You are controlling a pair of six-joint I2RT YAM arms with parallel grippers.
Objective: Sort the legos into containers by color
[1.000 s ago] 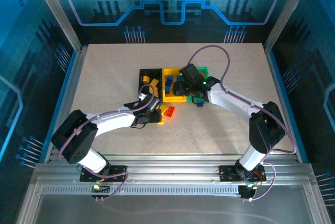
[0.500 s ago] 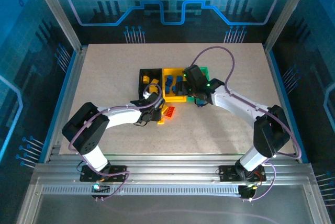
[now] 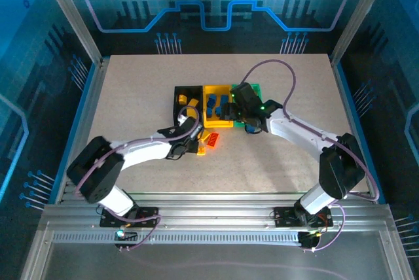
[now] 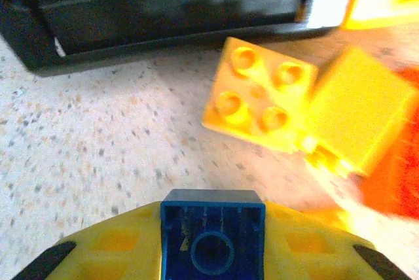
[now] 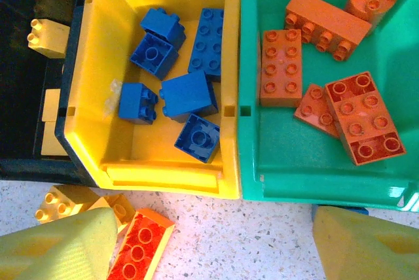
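A blue lego (image 4: 213, 227) sits clenched in the left claw (image 4: 211, 254), low over the counter (image 4: 98, 129), near the yellow bin (image 5: 163, 182). The right claw (image 5: 213, 244) hangs released over that bin's front wall. Two loose yellow legos (image 4: 262, 97) lie just before that bin.

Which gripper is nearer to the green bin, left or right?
Right. The right gripper hovers at the near wall of the green bin; the left gripper is down by the table, in front of the black bin.
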